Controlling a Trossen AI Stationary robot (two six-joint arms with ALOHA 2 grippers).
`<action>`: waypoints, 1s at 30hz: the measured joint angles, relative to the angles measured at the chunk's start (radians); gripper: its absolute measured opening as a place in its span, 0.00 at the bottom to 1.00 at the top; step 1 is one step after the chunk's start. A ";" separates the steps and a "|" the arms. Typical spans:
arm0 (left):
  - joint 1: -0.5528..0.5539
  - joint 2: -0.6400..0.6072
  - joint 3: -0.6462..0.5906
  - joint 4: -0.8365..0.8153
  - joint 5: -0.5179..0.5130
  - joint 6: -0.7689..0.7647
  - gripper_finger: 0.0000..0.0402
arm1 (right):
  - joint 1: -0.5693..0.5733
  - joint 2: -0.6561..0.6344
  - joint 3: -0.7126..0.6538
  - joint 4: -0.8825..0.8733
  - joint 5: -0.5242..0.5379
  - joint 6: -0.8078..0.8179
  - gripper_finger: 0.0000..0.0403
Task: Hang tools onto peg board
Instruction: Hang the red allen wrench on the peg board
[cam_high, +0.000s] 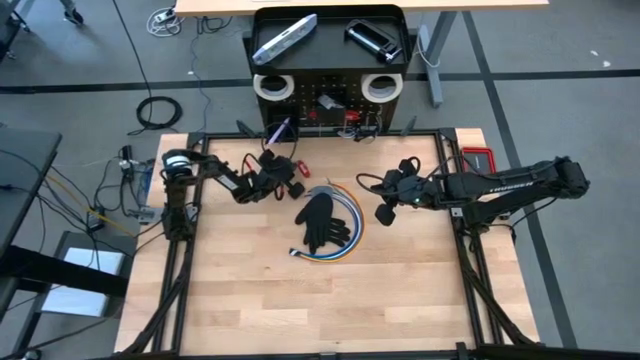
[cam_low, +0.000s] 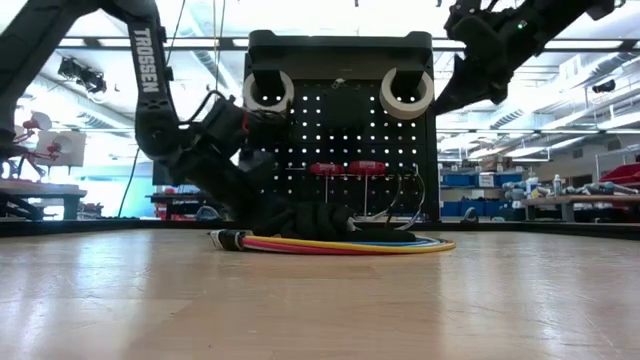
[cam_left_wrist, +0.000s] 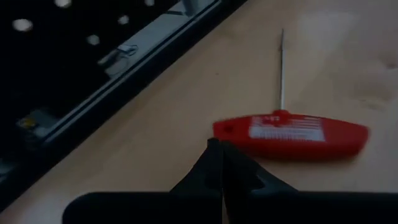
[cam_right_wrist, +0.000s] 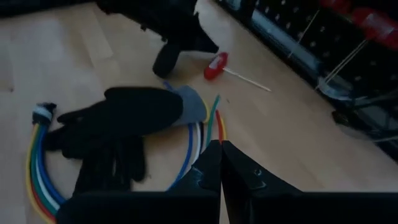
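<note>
Grippers both closed, empty: left gripper (cam_high: 283, 176) left of centre beside red tool (cam_left_wrist: 291, 134); right gripper (cam_high: 384, 213) right of glove (cam_high: 322, 222).

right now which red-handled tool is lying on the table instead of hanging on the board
The red T-handle tool just ahead of the shut left gripper, flat on the table. The other two red-handled tools hang side by side on the peg board.

Right hand (cam_right_wrist: 221, 163) closed, fingers pressed together, above the wooden bench (cam_right_wrist: 93, 50). Beyond: black glove (cam_right_wrist: 124, 115) lying on a coil of coloured cables (cam_right_wrist: 37, 168). Farther off, red-handled tool (cam_right_wrist: 216, 65) flat beside the left hand (cam_right_wrist: 171, 53). Peg board (cam_right_wrist: 323, 43) alongside.
</note>
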 joint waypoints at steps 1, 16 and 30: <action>-0.006 0.003 0.005 0.001 0.011 -0.004 0.00 | 0.000 0.009 0.000 -0.001 -0.007 -0.001 0.04; -0.157 0.000 -0.007 -0.009 0.067 -0.075 0.00 | -0.192 0.444 0.120 0.282 -0.122 -0.447 0.19; -0.152 -0.072 -0.060 0.174 -0.006 -0.041 0.00 | -0.225 0.518 0.181 0.267 -0.182 -0.464 0.31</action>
